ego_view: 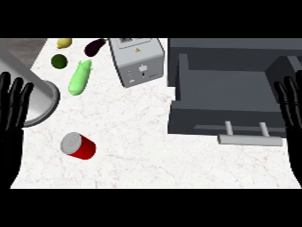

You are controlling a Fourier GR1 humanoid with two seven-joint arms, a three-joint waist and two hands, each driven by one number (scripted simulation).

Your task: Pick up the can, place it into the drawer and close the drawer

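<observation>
Head view: the red can (79, 146) is seen standing upright on the white counter (153, 164), silver top turned up, just right of the left hand (6, 111) and well apart from the right hand (299, 111). Both hands are held open, fingers straight, holding nothing. The left hand is judged nearer. Bare counter is left between the can and the open grey drawer (228, 91), whose handle (250, 140) is turned toward the near edge.
</observation>
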